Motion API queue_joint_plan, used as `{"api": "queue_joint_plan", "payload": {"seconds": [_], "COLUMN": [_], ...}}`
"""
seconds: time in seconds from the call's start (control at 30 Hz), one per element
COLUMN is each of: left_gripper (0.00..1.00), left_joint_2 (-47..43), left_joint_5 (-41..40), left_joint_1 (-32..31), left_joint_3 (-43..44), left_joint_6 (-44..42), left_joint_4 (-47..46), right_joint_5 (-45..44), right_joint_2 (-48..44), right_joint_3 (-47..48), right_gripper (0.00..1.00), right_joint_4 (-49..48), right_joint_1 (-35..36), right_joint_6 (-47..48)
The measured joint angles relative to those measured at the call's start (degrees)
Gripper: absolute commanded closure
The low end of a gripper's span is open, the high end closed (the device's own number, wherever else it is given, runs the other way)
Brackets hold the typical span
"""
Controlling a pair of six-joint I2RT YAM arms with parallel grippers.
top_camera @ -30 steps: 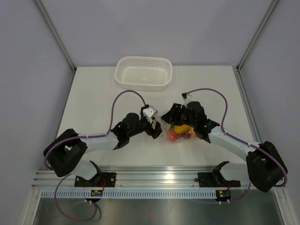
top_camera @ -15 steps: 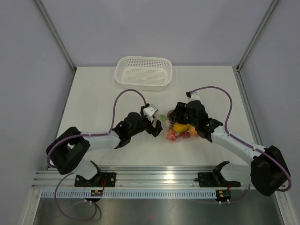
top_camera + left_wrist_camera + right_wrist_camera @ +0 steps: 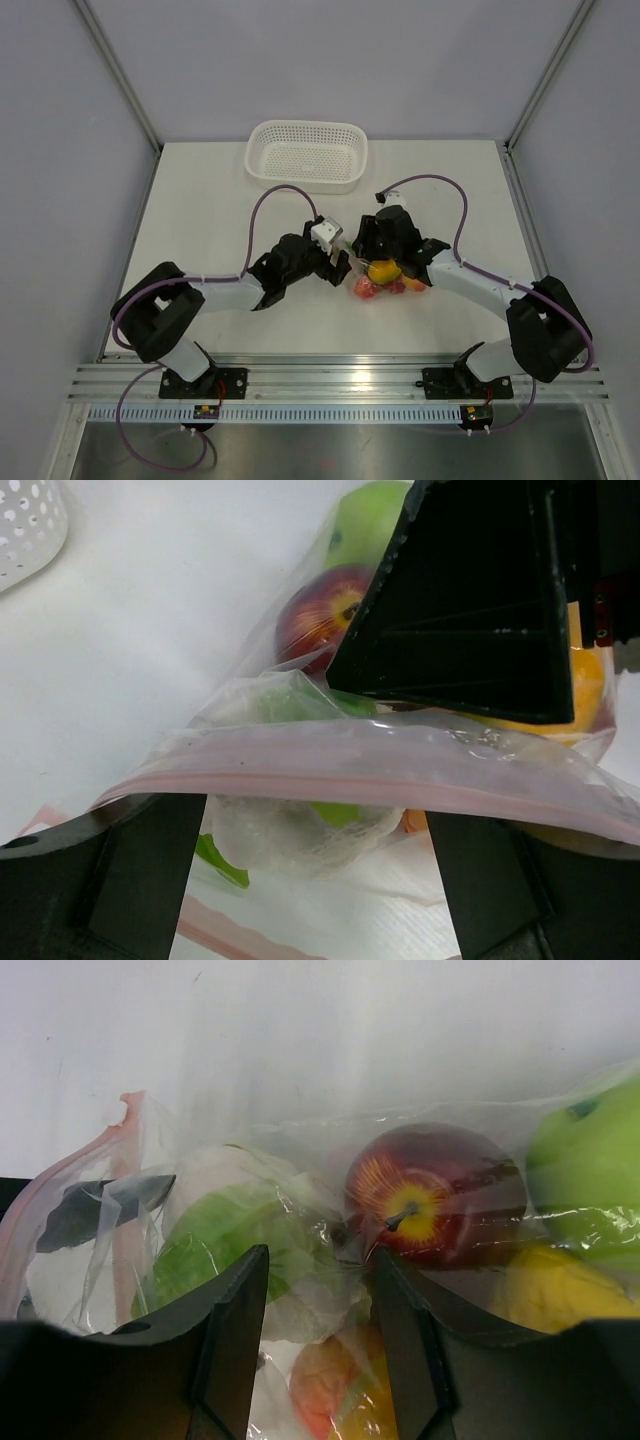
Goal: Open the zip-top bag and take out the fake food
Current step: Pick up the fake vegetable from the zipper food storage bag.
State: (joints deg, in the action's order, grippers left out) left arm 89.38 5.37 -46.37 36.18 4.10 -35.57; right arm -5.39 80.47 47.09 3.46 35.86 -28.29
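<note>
Zip-top bag (image 3: 400, 283), fake food (image 3: 383, 271) inside: table centre, near side of basket (image 3: 306, 155), between both grippers.
Left gripper (image 3: 315, 815): fingers wide apart, pink zip strip (image 3: 380, 770) across gap.
Right gripper (image 3: 320, 1270): narrow gap, bag film between; grip cannot be told.

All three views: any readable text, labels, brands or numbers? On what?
No text can be read in any view.
Clear zip-top bag with pink zip strip: no print shows.
White perforated plastic basket: no marking shows.
Small orange-red tag below the left arm's base: too small to read.
Matching tag below the right arm's base: too small to read.
</note>
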Motion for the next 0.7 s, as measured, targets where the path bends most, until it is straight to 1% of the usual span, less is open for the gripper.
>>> {"api": "queue_joint_plan", "payload": {"seconds": [0.07, 0.17, 0.23, 0.3, 0.33, 0.37, 0.43, 0.47, 0.5, 0.57, 0.6, 0.7], "left_gripper": [0.11, 0.12, 0.14, 0.20, 0.23, 0.30, 0.37, 0.45, 0.50, 0.57, 0.63, 0.68], "left_joint_2": [0.37, 0.90, 1.40, 2.10, 2.45, 2.78, 3.50, 3.82, 4.02, 4.17, 4.17, 4.17], "left_joint_5": [-0.81, -1.84, -2.32, -2.56, -2.58, -2.56, -2.54, -2.56, -2.56, -2.58, -2.58, -2.60], "left_joint_1": [0.04, 0.17, 0.20, 0.20, 0.20, 0.20, 0.20, 0.20, 0.20, 0.20, 0.20, 0.20], "left_joint_3": [0.17, 0.59, 1.46, 2.67, 3.32, 3.91, 5.14, 5.81, 6.16, 6.71, 6.91, 7.52], "left_joint_6": [-0.02, -0.09, -0.13, -0.15, -0.17, -0.24, -0.35, -0.44, -0.26, -0.13, 0.02, 0.46], "left_joint_4": [0.00, 0.39, 1.31, 2.38, 2.95, 3.32, 4.31, 4.94, 5.40, 6.21, 6.67, 7.93], "right_joint_5": [-1.09, -0.50, -0.09, -0.11, -0.22, -0.35, -0.63, -0.72, -0.79, -1.11, -1.14, -1.14], "right_joint_2": [1.01, 1.84, 1.88, 1.79, 1.66, 1.36, 0.57, 0.33, 0.22, 0.20, 0.20, 0.22], "right_joint_3": [1.11, 1.92, 1.97, 1.95, 1.84, 1.60, 1.11, 1.01, 0.96, 0.94, 0.94, 0.94], "right_gripper": [0.47, 0.48, 0.51, 0.56, 0.61, 0.64, 0.64, 0.64, 0.64, 0.64, 0.64, 0.64], "right_joint_4": [0.57, 0.52, 0.39, 0.22, 0.20, 0.09, 0.13, 0.26, 0.35, 0.70, 0.83, 1.03], "right_joint_1": [0.92, 1.22, 1.22, 1.22, 1.22, 1.22, 1.22, 1.22, 1.22, 1.27, 1.27, 1.22], "right_joint_6": [0.52, 1.18, 1.40, 1.46, 1.49, 1.62, 1.51, 1.49, 1.49, 1.46, 1.42, 1.03]}}
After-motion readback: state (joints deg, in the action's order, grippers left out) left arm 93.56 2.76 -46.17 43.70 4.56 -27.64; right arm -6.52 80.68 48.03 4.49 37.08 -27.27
